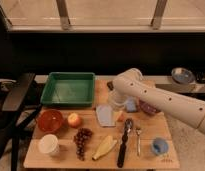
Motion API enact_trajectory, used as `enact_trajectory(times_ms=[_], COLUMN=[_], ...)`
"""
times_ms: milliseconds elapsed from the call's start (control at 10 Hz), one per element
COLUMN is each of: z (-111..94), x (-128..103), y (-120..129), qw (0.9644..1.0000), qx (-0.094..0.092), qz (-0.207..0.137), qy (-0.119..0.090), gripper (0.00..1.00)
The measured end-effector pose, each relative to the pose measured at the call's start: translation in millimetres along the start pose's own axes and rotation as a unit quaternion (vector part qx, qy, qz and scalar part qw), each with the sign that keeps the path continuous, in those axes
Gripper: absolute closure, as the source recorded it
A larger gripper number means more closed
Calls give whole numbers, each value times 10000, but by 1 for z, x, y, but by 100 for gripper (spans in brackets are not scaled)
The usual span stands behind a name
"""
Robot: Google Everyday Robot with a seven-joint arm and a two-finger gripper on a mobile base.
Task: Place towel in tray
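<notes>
The towel, a pale grey-blue folded cloth, lies flat on the wooden table, just below and to the right of the tray. The green tray stands at the table's back left, with nothing showing inside it. My white arm reaches in from the right and bends down. My gripper hangs just above the towel's upper right corner, partly hidden by the arm. A thick blue sponge block sits right beside the gripper.
An orange-red bowl, a peach, grapes, a white cup and a banana lie in front. Utensils, a blue cup and a dark bowl are on the right. A chair stands on the left.
</notes>
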Motion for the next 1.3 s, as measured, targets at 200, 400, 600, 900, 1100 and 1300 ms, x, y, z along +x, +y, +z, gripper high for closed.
enact_trajectory(times_ms=[200,400,600,900,1100,1300], z=[13,29,51,73,89,101], x=[-2,3,12,23,25,27], y=[-4,-7,-11,-14,-12,-9], qw=[9999,9997,9992,9983,9976,9972], qx=[-38,-141,-347,-535,-626,-651], qz=[66,151,183,215,228,261], qy=[-109,-160,-98,-103,-176,-275], gripper=[35,35,35,35,35,35])
